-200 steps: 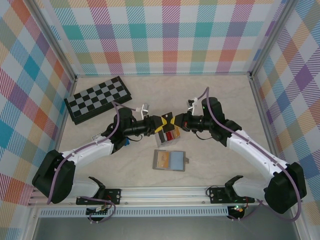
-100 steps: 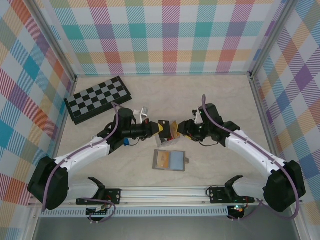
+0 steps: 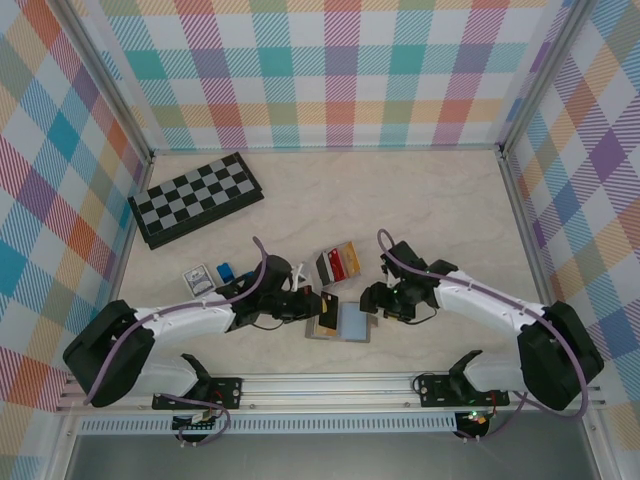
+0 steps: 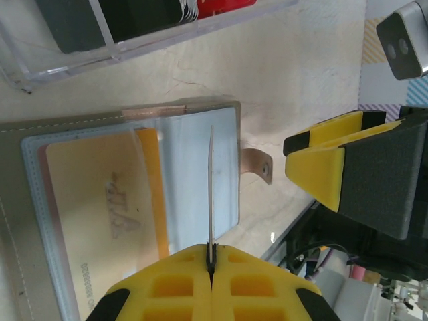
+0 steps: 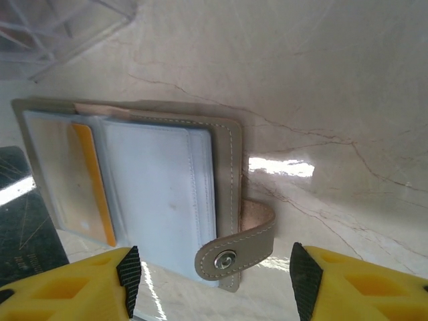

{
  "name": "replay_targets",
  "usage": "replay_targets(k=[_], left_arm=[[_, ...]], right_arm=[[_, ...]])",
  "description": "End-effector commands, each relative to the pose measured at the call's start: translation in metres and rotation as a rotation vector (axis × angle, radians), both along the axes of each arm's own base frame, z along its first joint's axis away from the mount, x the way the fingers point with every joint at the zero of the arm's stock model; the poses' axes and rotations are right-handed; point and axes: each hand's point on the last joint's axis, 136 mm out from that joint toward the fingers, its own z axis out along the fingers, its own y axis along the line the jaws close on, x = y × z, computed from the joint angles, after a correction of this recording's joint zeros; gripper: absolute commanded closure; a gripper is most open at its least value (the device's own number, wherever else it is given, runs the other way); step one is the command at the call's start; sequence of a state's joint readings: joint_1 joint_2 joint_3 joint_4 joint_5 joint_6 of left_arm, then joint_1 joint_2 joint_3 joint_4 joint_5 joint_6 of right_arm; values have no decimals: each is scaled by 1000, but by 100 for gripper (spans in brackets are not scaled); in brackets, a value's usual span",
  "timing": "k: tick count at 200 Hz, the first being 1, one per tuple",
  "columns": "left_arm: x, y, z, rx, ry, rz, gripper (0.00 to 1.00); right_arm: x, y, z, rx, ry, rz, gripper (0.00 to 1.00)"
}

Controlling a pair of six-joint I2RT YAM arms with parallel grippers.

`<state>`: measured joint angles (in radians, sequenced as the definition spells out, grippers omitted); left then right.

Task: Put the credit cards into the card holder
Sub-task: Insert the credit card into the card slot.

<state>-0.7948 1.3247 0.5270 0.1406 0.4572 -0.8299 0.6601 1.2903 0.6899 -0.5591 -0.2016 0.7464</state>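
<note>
The card holder lies open on the table, with an orange card in its left sleeve and a blue-grey sleeve on its right half. My left gripper is shut on one thin card, seen edge-on, standing just above the open holder. My right gripper is open at the holder's right edge, its fingers either side of the snap strap. More credit cards, black, red and yellow, stand in a clear tray just behind the holder.
A black-and-grey chequered board lies at the back left. Small blue blocks and a little pale box sit just behind my left arm. Metal frame rails run along the near edge and both sides.
Both grippers have moved from above the card tray down toward the near edge, to the open holder. The left gripper still carries a card; the right one has let go and stands open.
</note>
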Motion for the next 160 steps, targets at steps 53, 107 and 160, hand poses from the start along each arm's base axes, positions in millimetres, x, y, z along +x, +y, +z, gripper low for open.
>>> replay_targets(k=[53,107,160], left_arm=[[2,-13,-21,26,-34,9,100],[-4,-19,-33,30,-19,-4,100],[-3,-20,-41,34,-2,18,100]], right_arm=[[2,10,-13,-37,-7,54,36],[0,9,-30,-74,31,44,49],[-3,8,-38,-84,48,39,69]])
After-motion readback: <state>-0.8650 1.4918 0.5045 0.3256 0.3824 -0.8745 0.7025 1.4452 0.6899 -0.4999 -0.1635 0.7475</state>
